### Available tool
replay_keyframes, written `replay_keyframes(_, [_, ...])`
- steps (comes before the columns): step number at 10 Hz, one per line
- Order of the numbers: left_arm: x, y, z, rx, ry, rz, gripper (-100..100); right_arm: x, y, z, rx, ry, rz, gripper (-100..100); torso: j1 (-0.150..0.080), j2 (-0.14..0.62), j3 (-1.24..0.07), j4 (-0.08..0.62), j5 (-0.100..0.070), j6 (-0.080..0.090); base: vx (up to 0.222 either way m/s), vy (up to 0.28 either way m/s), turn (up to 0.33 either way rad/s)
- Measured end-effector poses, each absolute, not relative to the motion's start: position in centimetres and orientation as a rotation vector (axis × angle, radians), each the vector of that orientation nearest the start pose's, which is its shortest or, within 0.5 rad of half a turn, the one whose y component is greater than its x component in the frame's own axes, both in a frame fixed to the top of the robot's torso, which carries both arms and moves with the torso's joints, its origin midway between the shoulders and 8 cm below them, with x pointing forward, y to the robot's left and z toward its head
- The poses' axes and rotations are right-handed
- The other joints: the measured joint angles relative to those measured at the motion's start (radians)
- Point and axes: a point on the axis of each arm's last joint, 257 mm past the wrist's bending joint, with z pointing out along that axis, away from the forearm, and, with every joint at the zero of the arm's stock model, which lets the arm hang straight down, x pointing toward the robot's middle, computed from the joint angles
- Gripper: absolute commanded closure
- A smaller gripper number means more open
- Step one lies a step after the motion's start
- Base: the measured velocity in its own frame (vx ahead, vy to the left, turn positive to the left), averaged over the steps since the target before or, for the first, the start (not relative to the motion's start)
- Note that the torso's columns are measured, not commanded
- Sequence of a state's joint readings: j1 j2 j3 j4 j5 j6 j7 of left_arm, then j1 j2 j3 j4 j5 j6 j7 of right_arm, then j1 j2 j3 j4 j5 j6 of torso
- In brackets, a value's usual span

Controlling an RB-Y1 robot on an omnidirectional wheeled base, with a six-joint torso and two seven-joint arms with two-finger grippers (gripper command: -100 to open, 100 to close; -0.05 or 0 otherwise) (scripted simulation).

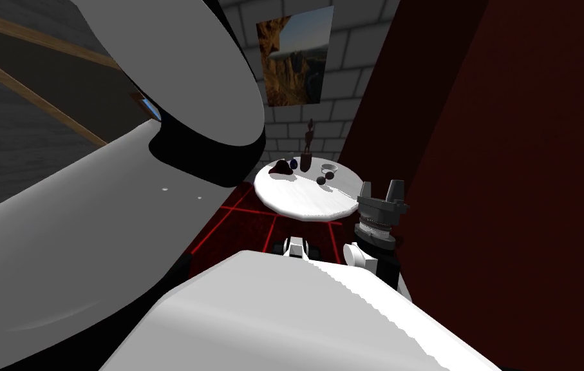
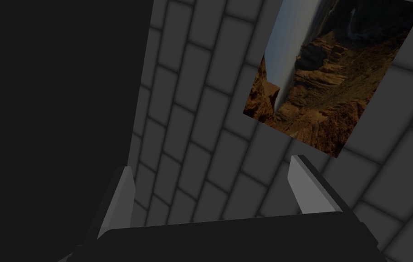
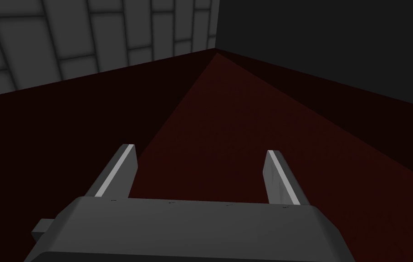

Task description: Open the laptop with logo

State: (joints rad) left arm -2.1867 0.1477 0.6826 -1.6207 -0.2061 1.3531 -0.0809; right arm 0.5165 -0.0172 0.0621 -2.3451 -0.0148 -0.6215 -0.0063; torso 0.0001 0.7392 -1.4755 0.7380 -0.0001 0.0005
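My right gripper [image 3: 199,175] is nearest. Its jaws stand wide apart with nothing between them and touch nothing. In the head view it [image 1: 380,189] points upward, close beside a dark red wall [image 1: 509,161], and its own camera faces that same dark red surface. My left gripper [image 2: 214,191] is also spread wide and holds nothing. That arm is raised high on my left, close to my head.

Past the right gripper lies a dark rug with bright red lines [image 1: 252,219]. On it stands a round white table [image 1: 310,199], well apart from both grippers. It carries a dark red lump [image 1: 279,169], a small dark blue thing [image 1: 293,165], a tall dark figurine [image 1: 306,158], a pale bowl [image 1: 329,169] and a dark ball [image 1: 321,181]. I cannot tell whether any of these is the laptop. Behind the table is a grey brick wall [image 1: 348,77] with a landscape picture [image 1: 295,58] on it.
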Motion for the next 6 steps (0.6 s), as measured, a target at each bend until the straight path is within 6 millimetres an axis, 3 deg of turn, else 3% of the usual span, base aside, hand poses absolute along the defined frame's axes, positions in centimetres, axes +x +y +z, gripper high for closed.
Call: replay_keyframes(6, [36.5, 17.6, 64.4, -0.791, 0.645, -1.747, -100, 30.9, -25.6, 6.8, 0.528, 0.493, 1.411, 0, -0.001, -0.002, -0.001, 0.0, 0.0, -0.001, -0.058, 0.052, -0.088])
